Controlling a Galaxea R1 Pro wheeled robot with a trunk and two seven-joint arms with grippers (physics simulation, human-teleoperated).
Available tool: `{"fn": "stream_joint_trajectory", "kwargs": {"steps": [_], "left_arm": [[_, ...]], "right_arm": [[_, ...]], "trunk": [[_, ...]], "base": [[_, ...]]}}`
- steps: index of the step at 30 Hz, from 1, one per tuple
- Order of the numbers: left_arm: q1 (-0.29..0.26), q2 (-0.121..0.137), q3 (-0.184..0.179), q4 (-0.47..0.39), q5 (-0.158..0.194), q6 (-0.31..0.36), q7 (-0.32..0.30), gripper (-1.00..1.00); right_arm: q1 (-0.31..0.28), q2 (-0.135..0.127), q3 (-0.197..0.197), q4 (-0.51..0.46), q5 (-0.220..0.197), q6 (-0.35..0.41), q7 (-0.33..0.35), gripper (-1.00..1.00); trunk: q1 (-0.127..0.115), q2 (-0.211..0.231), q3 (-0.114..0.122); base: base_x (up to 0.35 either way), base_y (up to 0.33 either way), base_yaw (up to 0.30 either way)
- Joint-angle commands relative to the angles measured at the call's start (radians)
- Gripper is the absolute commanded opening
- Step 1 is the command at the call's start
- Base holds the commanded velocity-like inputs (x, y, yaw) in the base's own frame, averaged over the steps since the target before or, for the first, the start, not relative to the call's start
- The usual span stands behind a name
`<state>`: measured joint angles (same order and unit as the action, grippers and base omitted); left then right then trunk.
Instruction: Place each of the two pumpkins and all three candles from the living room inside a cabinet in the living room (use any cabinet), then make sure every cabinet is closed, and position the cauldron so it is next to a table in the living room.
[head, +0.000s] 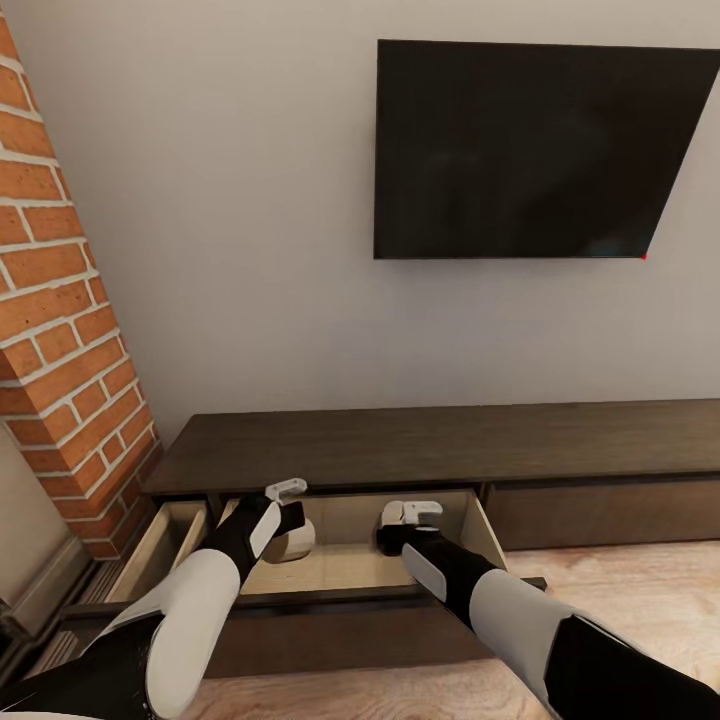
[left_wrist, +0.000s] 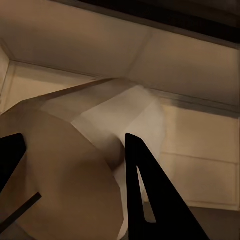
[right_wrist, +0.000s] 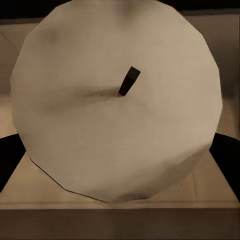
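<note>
Two candles are sitting between my fingers, left (left_wrist: 75, 190) and right (right_wrist: 117, 100), both held over the drawer (head: 340, 565); loosening early risks them toppling.

My cabinet (head: 440, 445) is dark brown, its open drawer (head: 345, 560) pale beige inside, and the candle (right_wrist: 117, 100) I see up close is grey-beige with a small black wick (right_wrist: 129, 81). The wall (head: 250, 250) is plain light grey, the TV (head: 530, 150) black, the brick column (head: 60, 330) orange-red with pale mortar lines, the floor (head: 640, 590) light wood grain. My arms are white and black.
</note>
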<state>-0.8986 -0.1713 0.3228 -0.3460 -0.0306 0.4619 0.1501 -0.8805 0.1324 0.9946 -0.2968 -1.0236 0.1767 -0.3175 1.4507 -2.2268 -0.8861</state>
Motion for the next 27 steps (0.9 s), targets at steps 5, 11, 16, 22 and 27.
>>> {"fn": "stream_joint_trajectory", "kwargs": {"steps": [5, 11, 16, 22, 27], "left_arm": [[0.000, 0.000, 0.008, -0.012, -0.001, 0.006, 0.003, -1.00], [0.000, -0.001, 0.008, -0.013, 0.000, 0.005, -0.006, -1.00], [0.000, -0.003, 0.008, -0.010, 0.000, 0.005, -0.010, -1.00], [0.000, -0.003, 0.009, -0.009, -0.001, 0.002, -0.009, -1.00], [0.000, -0.001, 0.009, -0.008, -0.002, -0.003, -0.009, -1.00]], "right_arm": [[-0.015, 0.000, 0.007, -0.012, 0.017, 0.002, -0.022, -1.00], [-0.017, 0.001, 0.006, -0.014, 0.020, -0.001, -0.024, -1.00], [-0.017, 0.002, 0.006, -0.014, 0.020, -0.002, -0.025, -1.00], [-0.017, 0.004, 0.007, -0.016, 0.020, -0.003, -0.025, -1.00], [-0.017, 0.004, 0.007, -0.028, 0.021, -0.006, -0.025, -1.00]], "trunk": [[0.000, 0.000, -0.001], [0.000, 0.000, -0.001], [0.000, 0.000, -0.001], [0.023, -0.042, -0.020], [0.042, -0.077, -0.036]], "base": [[0.000, 0.000, 0.000], [0.000, 0.000, 0.000], [0.000, 0.000, 0.000], [0.000, 0.000, 0.000], [0.000, 0.000, 0.000]]}}
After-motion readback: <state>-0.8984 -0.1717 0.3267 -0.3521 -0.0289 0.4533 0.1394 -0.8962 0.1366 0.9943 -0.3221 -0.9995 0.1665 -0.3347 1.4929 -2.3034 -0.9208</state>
